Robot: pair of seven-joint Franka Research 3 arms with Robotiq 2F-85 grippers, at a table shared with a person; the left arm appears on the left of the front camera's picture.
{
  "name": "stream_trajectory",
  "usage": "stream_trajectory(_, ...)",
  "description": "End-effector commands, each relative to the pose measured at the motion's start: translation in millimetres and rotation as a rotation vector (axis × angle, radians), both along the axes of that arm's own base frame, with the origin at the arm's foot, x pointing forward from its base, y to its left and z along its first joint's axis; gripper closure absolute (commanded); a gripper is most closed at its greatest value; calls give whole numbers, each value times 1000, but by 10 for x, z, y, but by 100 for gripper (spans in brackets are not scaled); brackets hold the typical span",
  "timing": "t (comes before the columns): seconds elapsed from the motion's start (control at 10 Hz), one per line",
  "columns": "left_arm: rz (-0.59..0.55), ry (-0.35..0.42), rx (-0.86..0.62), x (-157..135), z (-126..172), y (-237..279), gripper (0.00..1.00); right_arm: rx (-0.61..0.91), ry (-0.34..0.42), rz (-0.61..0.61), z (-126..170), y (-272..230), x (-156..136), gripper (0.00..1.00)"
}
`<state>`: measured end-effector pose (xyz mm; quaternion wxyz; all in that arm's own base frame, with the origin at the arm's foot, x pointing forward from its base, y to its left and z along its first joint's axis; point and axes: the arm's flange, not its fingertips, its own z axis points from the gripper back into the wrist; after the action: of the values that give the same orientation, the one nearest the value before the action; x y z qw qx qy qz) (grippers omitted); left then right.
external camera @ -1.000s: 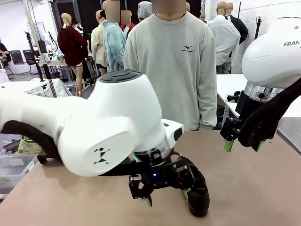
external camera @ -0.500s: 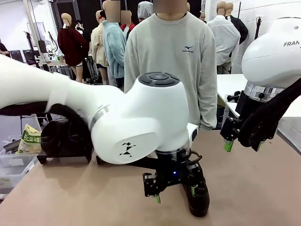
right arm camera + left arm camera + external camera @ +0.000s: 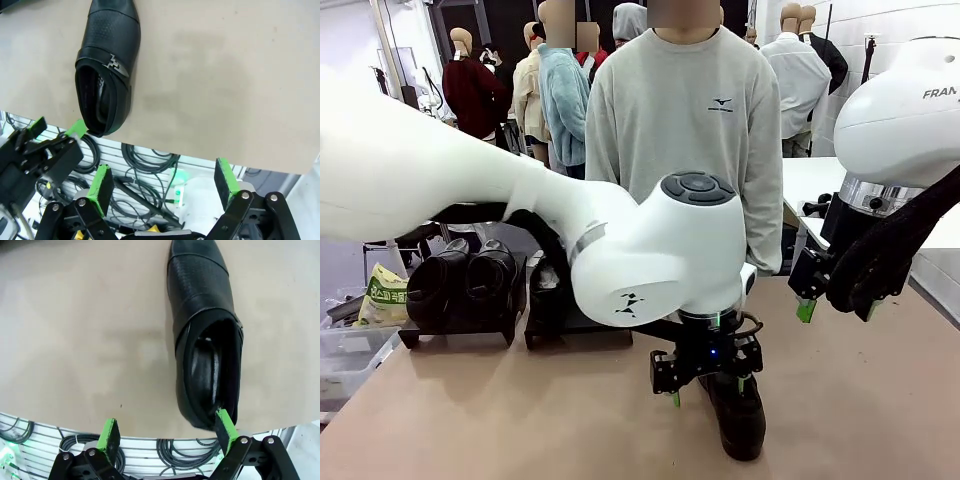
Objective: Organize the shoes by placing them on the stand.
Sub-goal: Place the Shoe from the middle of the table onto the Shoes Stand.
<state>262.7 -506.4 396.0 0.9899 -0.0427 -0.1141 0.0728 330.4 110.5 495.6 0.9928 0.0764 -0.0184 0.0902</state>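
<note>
Glossy black leather shoe [image 3: 207,325] on matt tabletop [image 3: 90,330]

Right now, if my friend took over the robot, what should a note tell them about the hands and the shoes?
Left hand: open, empty, hanging over the heel of the lone black shoe on the table; one finger sits by the heel rim, nothing gripped.
Right hand: open, empty, off to the side above the table.
Done: two shoes sit side by side on the stand, with another dark shoe beside them on the next stand section.
Left: grip the shoe on the table and carry it to the stand.
A person stands at the far side.
</note>
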Motion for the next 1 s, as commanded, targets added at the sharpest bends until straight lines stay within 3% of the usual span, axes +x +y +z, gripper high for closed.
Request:
stream_trajectory(0.0, -5, -11, -30, 93, -102, -210, 0, 15, 3, 4, -5, -3, 2, 0)
stream_trajectory(0.3, 13, -27, -45, 298, -207, -184, 0, 15, 3, 4, -5, -3, 2, 0)
stream_trajectory(0.6, 24, 30, -49, 403, -367, -102, 0, 15, 3, 4, -5, -3, 2, 0)
stream_trajectory(0.9, 17, 48, -34, 490, -537, -66, 27, 15, 3, 4, -5, -3, 2, 0)
